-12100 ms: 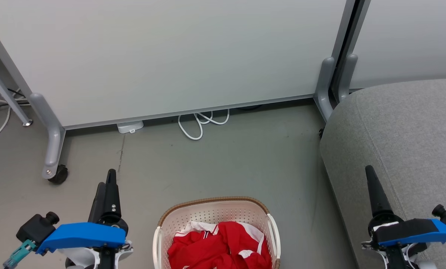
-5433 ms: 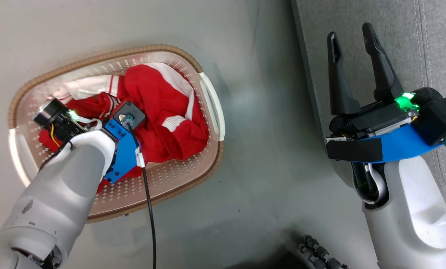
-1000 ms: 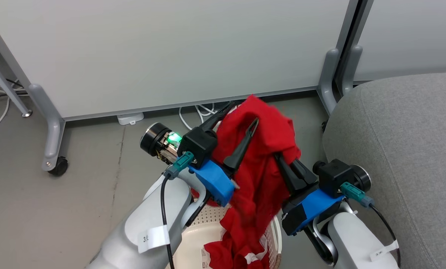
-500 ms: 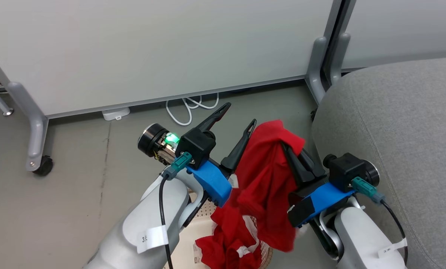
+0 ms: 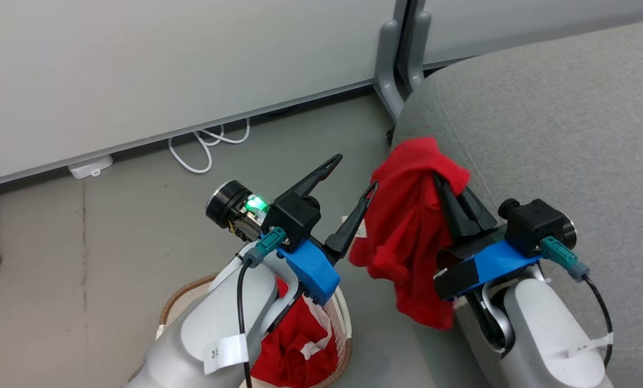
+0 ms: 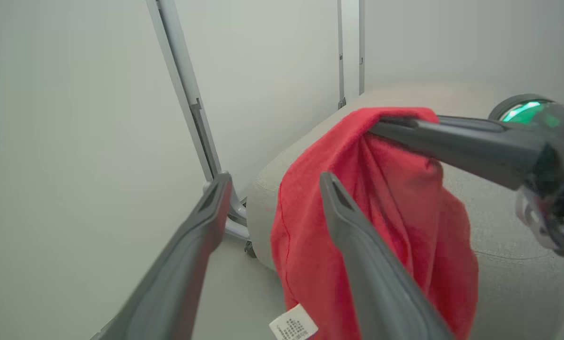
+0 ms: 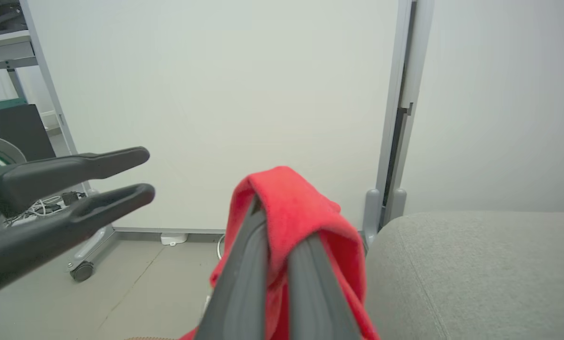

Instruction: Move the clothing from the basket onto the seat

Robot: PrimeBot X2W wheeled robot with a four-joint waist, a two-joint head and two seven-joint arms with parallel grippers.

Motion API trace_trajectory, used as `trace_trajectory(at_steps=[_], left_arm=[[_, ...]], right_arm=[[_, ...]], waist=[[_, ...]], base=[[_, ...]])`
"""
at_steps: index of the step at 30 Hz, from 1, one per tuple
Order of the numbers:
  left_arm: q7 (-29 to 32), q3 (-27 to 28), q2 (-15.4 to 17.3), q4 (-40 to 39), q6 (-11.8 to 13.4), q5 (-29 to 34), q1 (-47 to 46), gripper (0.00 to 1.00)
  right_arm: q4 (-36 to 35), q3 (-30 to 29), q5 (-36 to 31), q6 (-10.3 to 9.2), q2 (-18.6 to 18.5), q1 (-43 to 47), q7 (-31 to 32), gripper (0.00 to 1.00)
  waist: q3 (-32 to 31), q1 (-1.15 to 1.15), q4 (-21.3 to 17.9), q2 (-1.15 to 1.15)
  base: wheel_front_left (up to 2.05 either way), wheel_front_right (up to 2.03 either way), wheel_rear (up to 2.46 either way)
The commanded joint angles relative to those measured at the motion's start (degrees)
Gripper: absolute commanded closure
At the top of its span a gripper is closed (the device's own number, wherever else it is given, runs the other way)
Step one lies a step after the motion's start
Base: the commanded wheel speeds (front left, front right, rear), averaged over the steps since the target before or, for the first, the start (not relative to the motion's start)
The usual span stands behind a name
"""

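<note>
The right gripper has its fingers pinched together on a fold of a red garment, which drapes over their tips and hangs down on its left side. The seat lies just ahead and to the right of that gripper, probably so the cloth can be swung across onto it. The left gripper, fingers spread wide and holding nothing, hovers just left of the garment. More red clothing lies in the basket below it.
</note>
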Motion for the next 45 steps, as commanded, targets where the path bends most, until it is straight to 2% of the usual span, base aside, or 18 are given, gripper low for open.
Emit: trace_trajectory(at_steps=[1,13,21,33,38,45], left_arm=[[-0.2,-0.1,0.2,-0.3,0.1,0.2,0.4,0.0],[-0.2,-3.1,0.2,-0.6,-0.2,0.2,1.1,0.0],[-0.2,-5.6,-0.3,-1.1,-0.4,0.0,1.8,0.0],[-0.2,-6.2,-0.2,-1.5,-0.3,-0.6,1.6,0.0],[-0.2,-5.1,0.7,-2.5,0.4,0.0,0.1,0.0],[0.4,-5.0,2.6,-3.6,0.5,1.4,-3.5,0.0]], right_arm=[[-0.5,-0.3,-0.3,0.03,-0.2,-0.9,0.0,1.0],[-3.8,-7.5,-2.3,0.03,-0.2,1.2,0.0,1.0],[-6.0,-12.7,-2.9,0.03,-0.9,3.6,0.0,1.0],[-7.3,-15.7,-3.4,0.03,-0.9,5.8,0.0,1.0],[-8.2,-16.6,-3.0,0.03,-0.5,2.1,0.0,1.0],[-10.8,-20.6,-4.0,0.02,-1.8,-7.2,0.0,1.0]], waist=[[1.1,0.0,-1.9,0.0],[2.7,0.0,-11.1,0.0],[3.2,0.0,-14.9,0.0],[3.8,0.0,-15.4,0.0],[5.7,0.0,-15.0,0.0],[12.4,0.0,-13.2,0.0]], base=[[0.0,0.0,0.0],[0.0,0.0,0.0],[0.0,0.0,0.0],[0.0,0.0,0.0],[0.0,0.0,0.0],[0.0,0.0,0.0]])
